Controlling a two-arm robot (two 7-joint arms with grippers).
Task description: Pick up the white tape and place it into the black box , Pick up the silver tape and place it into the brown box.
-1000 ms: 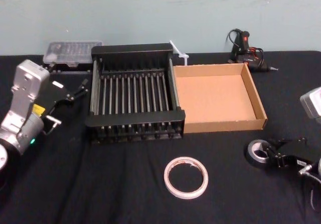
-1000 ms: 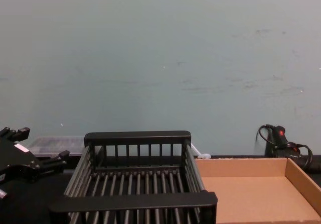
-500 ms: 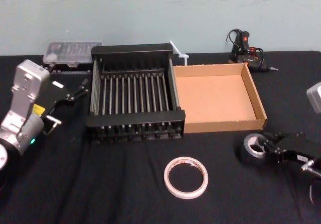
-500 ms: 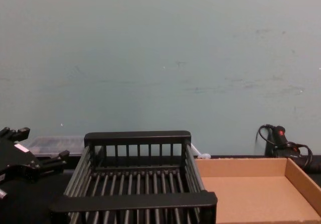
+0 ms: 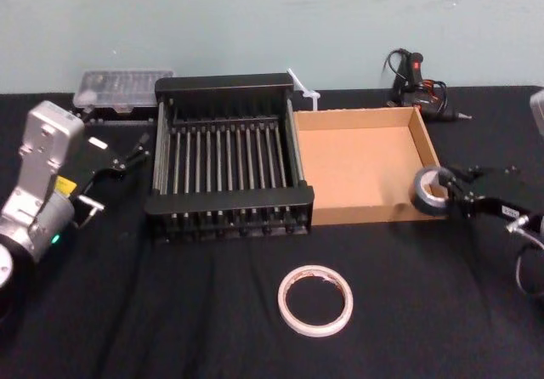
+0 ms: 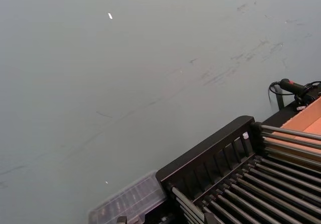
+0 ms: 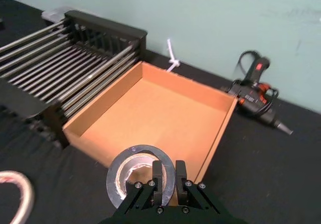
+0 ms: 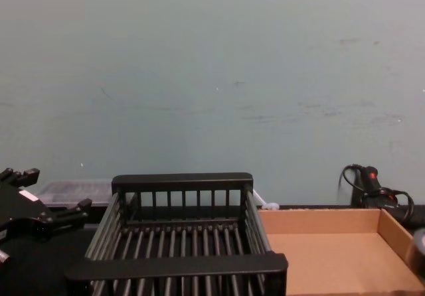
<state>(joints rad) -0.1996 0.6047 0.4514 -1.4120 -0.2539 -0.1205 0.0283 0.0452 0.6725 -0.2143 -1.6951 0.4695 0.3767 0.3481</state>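
Note:
The silver tape [image 5: 427, 191] hangs above the brown box's [image 5: 364, 166] near right corner, with my right gripper [image 5: 451, 195] shut on its wall. In the right wrist view one finger sits inside the silver tape [image 7: 118, 178] and the other outside it, over the brown box [image 7: 150, 108]. The white tape [image 5: 314, 300] lies flat on the black cloth in front of the boxes. The black box [image 5: 228, 84] stands left of the brown one, touching it. My left gripper [image 5: 121, 175] is parked open to the left of the black box [image 8: 179, 265].
A clear plastic case [image 5: 121, 86] sits to the left of the black box's back end. A black corded tool [image 5: 416, 80] lies behind the brown box, and a white zip tie [image 5: 302, 87] sticks up between the boxes.
My right gripper has lifted the silver tape off the cloth and carried it away from me to the brown box's near right corner. The left arm has not moved.

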